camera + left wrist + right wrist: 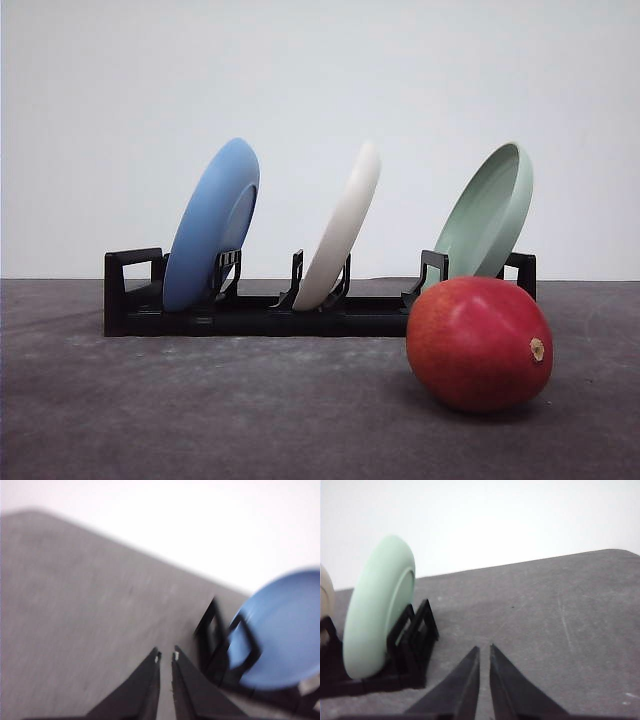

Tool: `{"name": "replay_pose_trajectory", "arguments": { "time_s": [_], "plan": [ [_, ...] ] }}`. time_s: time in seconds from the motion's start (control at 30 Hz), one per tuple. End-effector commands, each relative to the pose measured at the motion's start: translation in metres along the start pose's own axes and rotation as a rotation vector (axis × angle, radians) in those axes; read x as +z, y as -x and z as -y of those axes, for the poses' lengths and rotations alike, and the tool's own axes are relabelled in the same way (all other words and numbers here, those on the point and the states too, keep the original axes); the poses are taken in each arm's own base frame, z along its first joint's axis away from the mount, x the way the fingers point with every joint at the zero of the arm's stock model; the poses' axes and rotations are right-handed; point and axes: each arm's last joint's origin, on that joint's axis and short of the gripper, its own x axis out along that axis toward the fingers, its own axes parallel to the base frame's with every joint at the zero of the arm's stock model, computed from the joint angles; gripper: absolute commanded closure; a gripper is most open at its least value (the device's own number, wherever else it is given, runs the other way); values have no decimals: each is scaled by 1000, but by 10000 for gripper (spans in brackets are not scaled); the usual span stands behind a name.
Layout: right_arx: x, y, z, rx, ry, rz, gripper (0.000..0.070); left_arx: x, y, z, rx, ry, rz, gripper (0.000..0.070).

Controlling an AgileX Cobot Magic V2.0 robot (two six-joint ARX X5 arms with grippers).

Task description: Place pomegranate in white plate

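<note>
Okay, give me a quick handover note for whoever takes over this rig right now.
Left pincer: shut, empty, above the table near the blue plate.
Right pincer: shut, empty, near the pale green plate.
Pomegranate: on the table in front of the black rack, right side, untouched.
White plate: standing tilted in the rack's middle slot.
Done: nothing.
Left: grasp the pomegranate, get it into the white plate.

The left hand (166,656), fingers nearly together and empty, hangs over the grey table (75,605) beside the blue plate (285,630) in its black rack (220,650).
</note>
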Motion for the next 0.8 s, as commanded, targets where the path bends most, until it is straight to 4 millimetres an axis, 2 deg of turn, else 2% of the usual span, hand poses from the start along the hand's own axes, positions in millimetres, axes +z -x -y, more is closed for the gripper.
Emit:
{"name": "replay_pose_trajectory", "arguments": {
  "time_s": [0.0,0.17,0.47,0.63,0.77],
  "plan": [
    [14,3,-4,15,-61,45,697,12,2,5,-25,17,50,690],
    [37,14,-10,19,-117,9,697,41,15,16,-10,16,15,690],
    [82,33,-24,96,-134,-178,697,97,35,39,60,-56,-261,690],
    [92,27,-29,145,-109,-322,697,112,28,48,14,-62,-450,690],
    [89,14,-31,206,-101,-419,697,115,13,52,-31,-78,-562,690]
  ]
}}
